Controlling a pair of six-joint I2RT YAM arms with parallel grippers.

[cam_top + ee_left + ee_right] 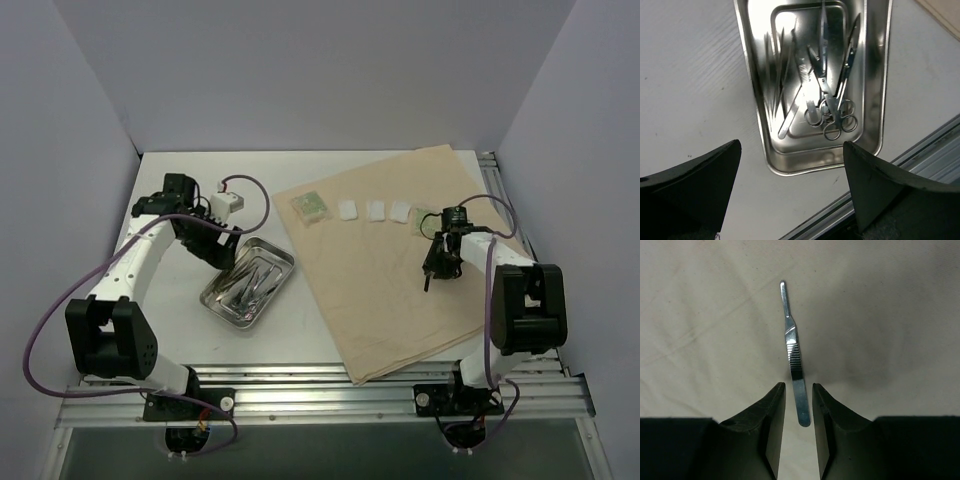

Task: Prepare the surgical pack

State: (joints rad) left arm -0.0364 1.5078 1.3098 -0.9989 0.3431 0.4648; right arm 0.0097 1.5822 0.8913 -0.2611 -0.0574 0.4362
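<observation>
A large tan cloth (380, 290) is spread on the right of the table. On its far part lie three white gauze squares (376, 210) between two green packets (310, 208). A slim steel tool with a ribbed grip (792, 347) lies on the cloth. My right gripper (798, 385) straddles its near end, open, with a gap on each side. A steel tray (875, 75) holds scissors (832, 112) and several other instruments. My left gripper (791, 144) hangs wide open over the tray's end, holding nothing.
The tray (215, 300) sits left of the cloth's edge on the white table. A metal rail (330, 385) runs along the near edge by the arm bases. Grey walls enclose the back and both sides.
</observation>
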